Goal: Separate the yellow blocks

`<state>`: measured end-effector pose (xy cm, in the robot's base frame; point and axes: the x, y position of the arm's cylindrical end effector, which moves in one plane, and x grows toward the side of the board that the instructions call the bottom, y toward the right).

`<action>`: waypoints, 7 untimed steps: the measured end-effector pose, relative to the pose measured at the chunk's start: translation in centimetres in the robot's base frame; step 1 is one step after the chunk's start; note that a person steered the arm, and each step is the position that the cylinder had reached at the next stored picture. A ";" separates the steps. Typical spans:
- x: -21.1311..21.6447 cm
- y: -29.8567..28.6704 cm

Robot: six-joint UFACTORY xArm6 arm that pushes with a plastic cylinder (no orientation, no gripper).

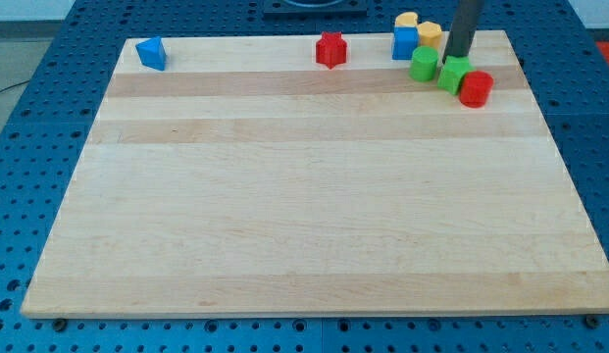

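Note:
Two yellow blocks sit at the board's top right corner: one [407, 20] behind the blue cube [405, 42], the other [430, 32] just right of that cube; the two yellow blocks touch or nearly touch. My tip [456, 56] comes down from the view's top, just right of the second yellow block and directly above the green block [454, 75]. A green cylinder [424, 65] stands below the blue cube. A red cylinder [476, 88] touches the green block's right side.
A blue triangular block [151, 53] lies at the board's top left. A red star-shaped block [330, 49] lies at the top middle. The wooden board [314, 196] rests on a blue perforated table; its top right edge is close to the cluster.

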<state>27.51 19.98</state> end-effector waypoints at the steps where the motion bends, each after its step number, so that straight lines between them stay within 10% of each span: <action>1: -0.7 4.4; 3: -8.4 5.0; 7: -7.7 -2.0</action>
<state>19.79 17.95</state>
